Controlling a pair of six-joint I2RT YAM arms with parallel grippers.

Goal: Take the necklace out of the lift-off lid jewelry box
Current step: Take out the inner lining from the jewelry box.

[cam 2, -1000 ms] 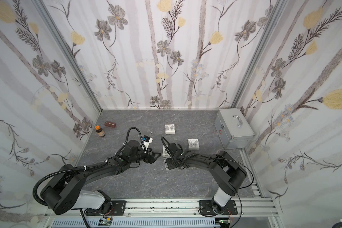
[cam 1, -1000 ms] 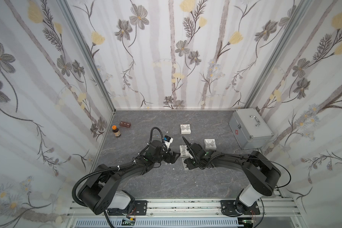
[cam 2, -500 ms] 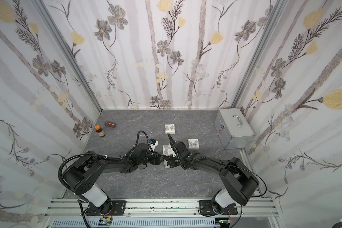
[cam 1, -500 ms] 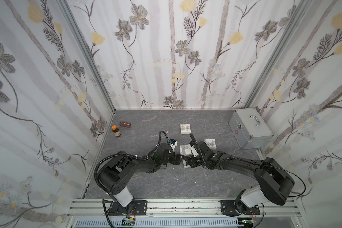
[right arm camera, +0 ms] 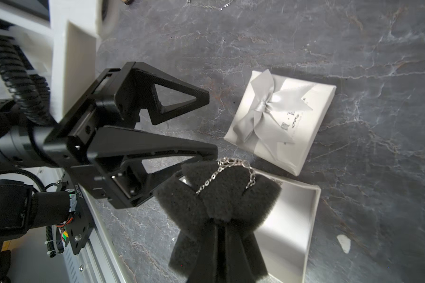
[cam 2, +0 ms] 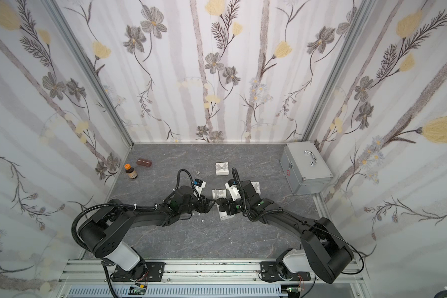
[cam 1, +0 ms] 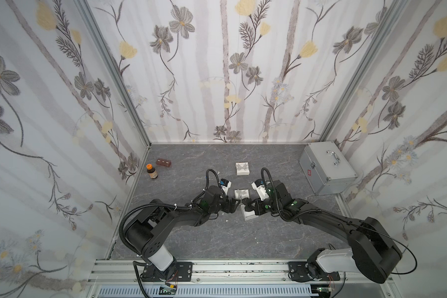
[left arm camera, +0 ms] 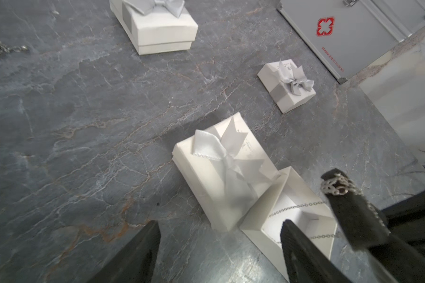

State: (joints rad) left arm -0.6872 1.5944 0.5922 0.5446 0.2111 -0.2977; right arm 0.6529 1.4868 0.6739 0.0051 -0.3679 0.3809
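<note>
Since a second ago, both arms have drifted a little toward the right arm's side of the tabletop (cam 1: 191, 160), and your two sets of fingers now meet tip to tip over the open box.

Your right fingers (right arm camera: 231, 264) are pressed together on the black foam insert (right arm camera: 182, 203). They squeeze its middle so that it bulges out on either side, and that pinch holds the insert clear above the box base (right arm camera: 313, 215).

The necklace (right arm camera: 233, 163) rides on the insert's far edge, beyond the right fingertips. Its bunched links sit on top while thin chain runs down the foam's faces. In the left wrist view a length of chain trails back down into the box base (left arm camera: 263, 213), so I judge the necklace only partly out.

Your left fingers (right arm camera: 157, 144) stand spread and empty, their tips just beside the bunched links, one tip almost touching the foam. That looks like a hand-off setup: the right side presents the insert so that the left can pick the chain off it.

Just past both sets of fingertips lies the lid (right arm camera: 280, 122), bow up and right against the base, set aside where it will not block the lift.

Watch the trailing chain. If you pull while links are caught on the foam, you could drag the light base along.
</note>
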